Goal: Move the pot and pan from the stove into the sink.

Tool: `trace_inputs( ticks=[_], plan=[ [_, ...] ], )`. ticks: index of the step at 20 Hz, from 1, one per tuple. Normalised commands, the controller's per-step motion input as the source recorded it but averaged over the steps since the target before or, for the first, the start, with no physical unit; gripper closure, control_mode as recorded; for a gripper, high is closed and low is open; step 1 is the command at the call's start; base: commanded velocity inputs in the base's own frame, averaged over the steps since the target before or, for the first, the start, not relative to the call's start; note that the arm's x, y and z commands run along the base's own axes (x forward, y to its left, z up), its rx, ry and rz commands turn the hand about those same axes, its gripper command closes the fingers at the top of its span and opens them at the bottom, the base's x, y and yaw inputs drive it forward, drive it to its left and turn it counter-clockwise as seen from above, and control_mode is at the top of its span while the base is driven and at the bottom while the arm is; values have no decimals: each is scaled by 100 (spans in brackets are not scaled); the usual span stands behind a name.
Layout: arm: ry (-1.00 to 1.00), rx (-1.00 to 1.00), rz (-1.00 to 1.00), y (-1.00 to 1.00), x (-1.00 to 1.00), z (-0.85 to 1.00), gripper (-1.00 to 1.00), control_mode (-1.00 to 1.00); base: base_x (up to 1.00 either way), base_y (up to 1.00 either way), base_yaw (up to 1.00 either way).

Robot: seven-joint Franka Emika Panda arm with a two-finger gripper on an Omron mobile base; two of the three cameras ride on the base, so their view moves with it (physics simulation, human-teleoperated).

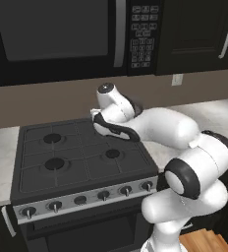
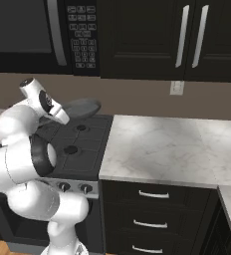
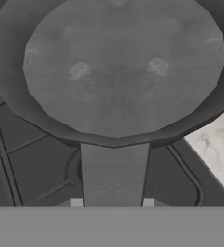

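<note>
Nearest the hand camera, the gripper (image 3: 112, 205) is seen closed on the flat handle of the pan (image 3: 123, 67), with a pale fingertip (image 3: 76, 203) showing at either side of that handle's near end. Beyond the handle the pan's shallow round bowl is spread wide, its flared wall dark and its floor a mottled grey. Beneath it the black grates of the stove (image 3: 32, 169) are seen, and the pan appears to be held clear of them. At the right edge a corner of the marble counter (image 3: 217, 144) is visible just beside the stove. In the right base view the pan (image 2: 80, 106) is seen as a thin grey disc raised above the stove's (image 2: 82, 149) back right corner, close to the brown back wall (image 2: 152, 97). In the left base view the stove's (image 1: 62, 162) burners are bare, with its silver knob strip in front.
</note>
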Motion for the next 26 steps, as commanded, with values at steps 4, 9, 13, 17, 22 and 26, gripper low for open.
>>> trace_inputs(
  ticks=[4, 9, 13, 17, 22, 26],
  plan=[
    [0, 0, 0, -7, -100, 43, 100, -100, 0, 0, 0],
    [6, 0, 3, -8, -100, 18, 100, -100, 0, 0, 0],
    [6, 0, 4, -13, -100, 22, 100, -100, 0, 0, 0],
    [3, 0, 4, -12, -100, 24, 100, -100, 0, 0, 0],
    [0, 0, 5, -15, -100, 20, 100, -100, 0, 0, 0],
    [0, 0, 6, -14, -100, 17, 100, -100, 0, 0, 0]
  ],
)
